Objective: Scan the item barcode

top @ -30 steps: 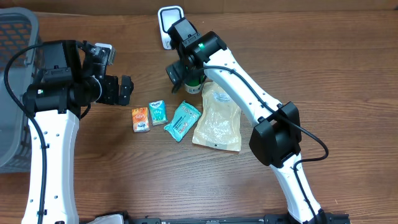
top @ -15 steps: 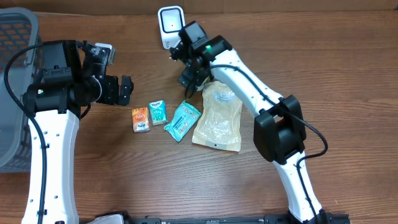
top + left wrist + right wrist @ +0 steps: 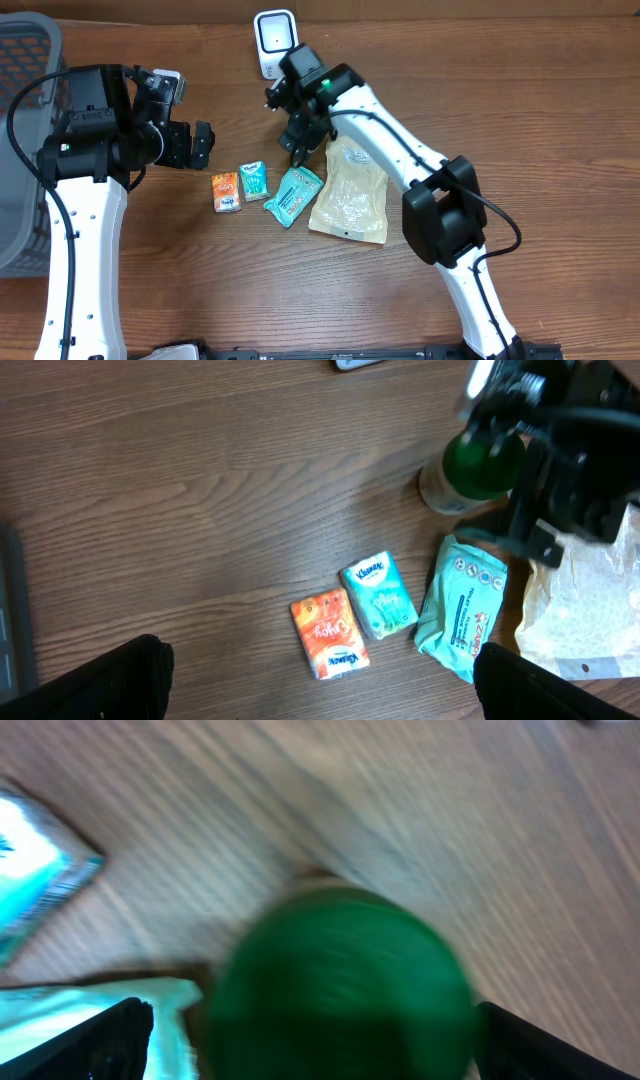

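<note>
Left hand (image 3: pixel 203 143) hangs spread wide, holding nothing, over the bench (image 3: pixel 560 120) at the left, well apart from the goods. Right of it lie an orange tissue pack (image 3: pixel 226 192), a teal tissue pack (image 3: pixel 254 181) and a wipes packet (image 3: pixel 295 194), and the white scanner (image 3: pixel 273 38) stands at the far edge. The right hand (image 3: pixel 300 142), also wide and empty, is poised above the green-capped bottle (image 3: pixel 478 460), which stands upright near the far end of the clear pouch (image 3: pixel 352 190). The step in hand looks like the reach for the bottle. The next move calls for lowering, closing on the bottle, then presenting its barcode to the scanner.
</note>
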Tool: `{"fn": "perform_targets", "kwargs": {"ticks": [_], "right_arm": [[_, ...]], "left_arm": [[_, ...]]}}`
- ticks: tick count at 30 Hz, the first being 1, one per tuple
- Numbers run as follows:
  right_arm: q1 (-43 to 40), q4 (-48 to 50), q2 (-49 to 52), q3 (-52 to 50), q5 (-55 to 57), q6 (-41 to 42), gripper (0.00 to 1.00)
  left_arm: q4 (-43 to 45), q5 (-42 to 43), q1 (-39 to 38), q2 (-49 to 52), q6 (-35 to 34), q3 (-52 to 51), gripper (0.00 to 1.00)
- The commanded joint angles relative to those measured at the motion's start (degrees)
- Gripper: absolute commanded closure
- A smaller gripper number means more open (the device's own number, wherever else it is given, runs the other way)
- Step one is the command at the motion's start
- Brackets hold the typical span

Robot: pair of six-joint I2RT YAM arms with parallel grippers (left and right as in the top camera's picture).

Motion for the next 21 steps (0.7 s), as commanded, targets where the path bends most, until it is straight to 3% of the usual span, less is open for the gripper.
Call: {"fn": "perform_targets", "kwargs": {"ticks": [1, 8, 21], "right_arm": [[1.1, -0.2, -0.2, 0.2, 3.5, 3.1, 0.00], [0.9, 2.8, -0.2, 0.2, 7.6, 3.1, 0.00], [-0.4, 5.6, -0.2, -0.3, -0.3, 4.4, 0.00]], "left_arm": [[0.1, 0.1, 0.0, -0.3, 0.0, 1.1, 0.00], [0.1, 0.1, 0.0, -0.3, 0.0, 1.1, 0.00], [0.1, 0.1, 0.0, -0.3, 0.0, 1.1, 0.00]]}}
